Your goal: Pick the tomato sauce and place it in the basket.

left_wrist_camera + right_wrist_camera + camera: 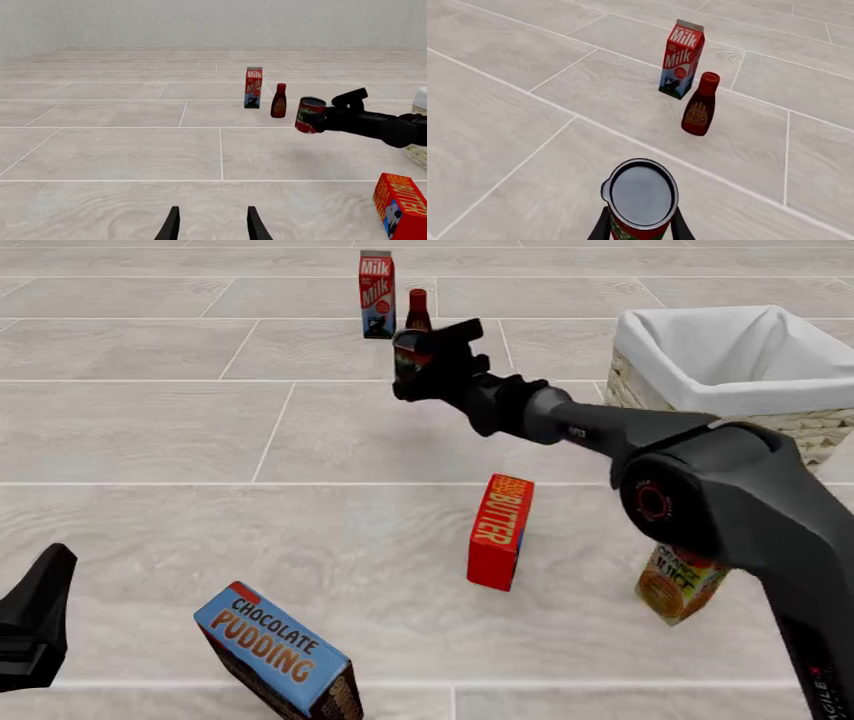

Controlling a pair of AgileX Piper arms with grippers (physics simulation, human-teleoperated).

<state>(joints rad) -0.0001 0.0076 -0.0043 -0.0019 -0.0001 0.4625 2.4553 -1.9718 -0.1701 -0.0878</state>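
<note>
Your right end effector (416, 365) grips the tomato sauce (411, 357), lifted clear of the floor (200, 440) near the milk carton. Pick done; carrying it to the basket (747, 370) remains. Left end effector (212, 227) is parted, empty.

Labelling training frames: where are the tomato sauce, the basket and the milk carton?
tomato sauce (642, 196), right wrist view, its dark top.
basket (731, 358), front view, cloth lining inside.
milk carton (378, 295), front view, front face.

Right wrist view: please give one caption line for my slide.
Right gripper holds the tomato sauce can above the tiled floor, near the milk carton and BBQ bottle.
</note>
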